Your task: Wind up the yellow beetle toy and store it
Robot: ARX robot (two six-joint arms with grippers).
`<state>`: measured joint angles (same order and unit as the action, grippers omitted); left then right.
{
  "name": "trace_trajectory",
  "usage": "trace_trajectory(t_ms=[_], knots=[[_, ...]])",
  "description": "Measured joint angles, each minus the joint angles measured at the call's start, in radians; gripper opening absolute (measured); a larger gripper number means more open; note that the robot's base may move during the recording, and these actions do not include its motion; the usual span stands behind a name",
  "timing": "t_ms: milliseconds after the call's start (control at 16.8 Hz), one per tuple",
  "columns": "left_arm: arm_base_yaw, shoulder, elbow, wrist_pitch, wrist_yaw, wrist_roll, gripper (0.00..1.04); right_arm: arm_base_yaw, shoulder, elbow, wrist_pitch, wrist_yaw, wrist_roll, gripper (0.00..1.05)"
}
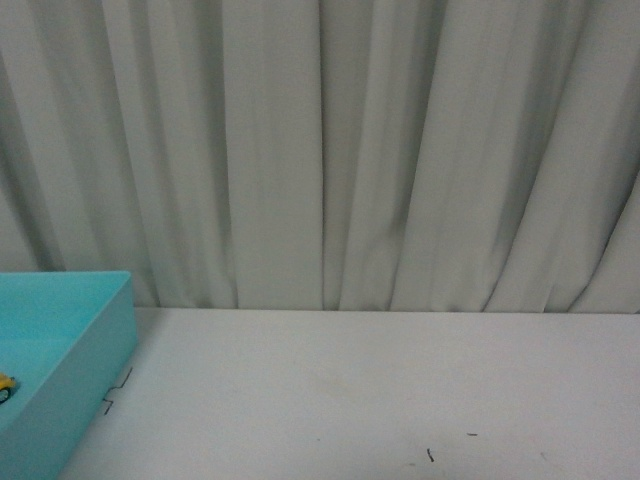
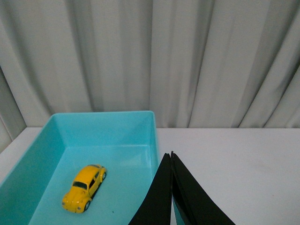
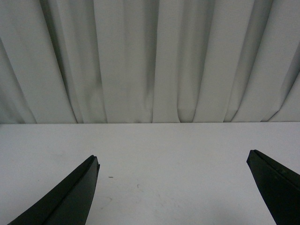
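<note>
The yellow beetle toy (image 2: 84,187) rests on its wheels on the floor of a turquoise bin (image 2: 112,131), clear of the walls. In the front view only a sliver of the toy (image 1: 5,385) shows at the left edge, inside the bin (image 1: 100,340). My left gripper (image 2: 169,154) is shut with nothing between its black fingers, tips above the bin's right wall, apart from the toy. My right gripper (image 3: 173,159) is open over bare white tabletop, holding nothing. Neither arm shows in the front view.
A white table (image 1: 380,390) runs from the bin to the right, with small dark marks (image 1: 430,455) near the front. A pale pleated curtain (image 1: 330,150) hangs along the table's back edge.
</note>
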<state>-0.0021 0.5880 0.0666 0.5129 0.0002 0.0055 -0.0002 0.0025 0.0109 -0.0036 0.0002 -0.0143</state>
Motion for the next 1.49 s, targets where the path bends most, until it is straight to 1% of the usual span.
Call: trace_trajectory(t_ms=[179, 238, 298, 775, 1133, 1192, 1252, 1312, 1490], knots=[[0.0, -0.094, -0.022, -0.07, 0.0, 0.0, 0.02, 0.0, 0.0, 0.0, 0.0, 0.0, 0.0, 0.98], [0.0, -0.107, -0.039, -0.043, 0.0, 0.0, 0.02, 0.0, 0.0, 0.0, 0.0, 0.0, 0.0, 0.98], [0.0, -0.125, -0.057, -0.061, 0.0, 0.0, 0.02, 0.0, 0.0, 0.0, 0.0, 0.0, 0.0, 0.98], [0.0, -0.294, -0.057, -0.219, -0.001, 0.0, 0.02, 0.0, 0.0, 0.0, 0.0, 0.0, 0.0, 0.98], [0.0, -0.377, -0.057, -0.303, 0.0, 0.0, 0.02, 0.0, 0.0, 0.0, 0.0, 0.0, 0.0, 0.98], [0.0, -0.407, -0.057, -0.333, -0.001, 0.0, 0.02, 0.0, 0.0, 0.0, 0.0, 0.0, 0.0, 0.98], [0.0, -0.511, -0.056, -0.493, 0.002, 0.0, 0.02, 0.0, 0.0, 0.0, 0.0, 0.0, 0.0, 0.98], [0.0, -0.589, -0.056, -0.506, 0.0, -0.001, 0.02, 0.0, 0.0, 0.0, 0.0, 0.0, 0.0, 0.98], [0.0, -0.586, -0.057, -0.517, -0.001, -0.001, 0.02, 0.0, 0.0, 0.0, 0.0, 0.0, 0.0, 0.98]])
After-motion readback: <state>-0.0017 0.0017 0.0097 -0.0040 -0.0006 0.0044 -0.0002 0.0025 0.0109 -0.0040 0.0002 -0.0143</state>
